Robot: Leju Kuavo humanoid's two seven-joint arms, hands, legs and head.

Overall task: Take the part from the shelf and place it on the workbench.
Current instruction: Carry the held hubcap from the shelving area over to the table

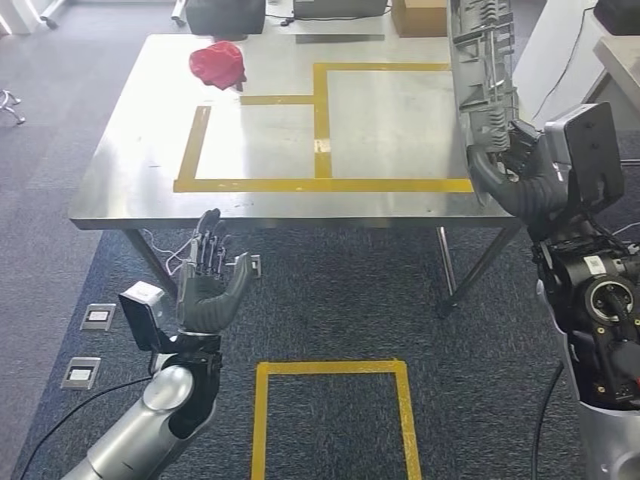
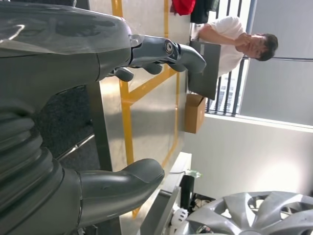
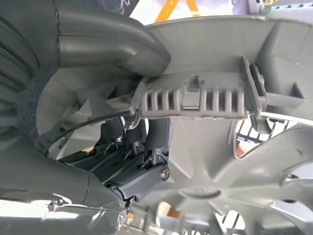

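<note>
One grey wheel cover (image 1: 479, 70) stands on edge above the right end of one steel workbench (image 1: 136, 160), clamped in the right hand (image 1: 513, 165); the left hand (image 1: 207, 285) hovers splayed and unladen before it; one red cloth (image 1: 217, 63) lies far-side

The workbench (image 1: 136, 170) is bare brushed silver steel, marked with yellow tape lines (image 1: 323, 184) forming rectangles. A red cloth (image 1: 217, 64) lies on the workbench's far side. The part (image 1: 480, 80) is pale grey plastic with ribbed moulding, beside the workbench's right end. In front of the workbench, the carpet (image 1: 340, 300) is dark blue-grey, bearing a yellow tape square (image 1: 332, 368). A brown cardboard box (image 1: 419, 15) sits beyond the workbench.
</note>
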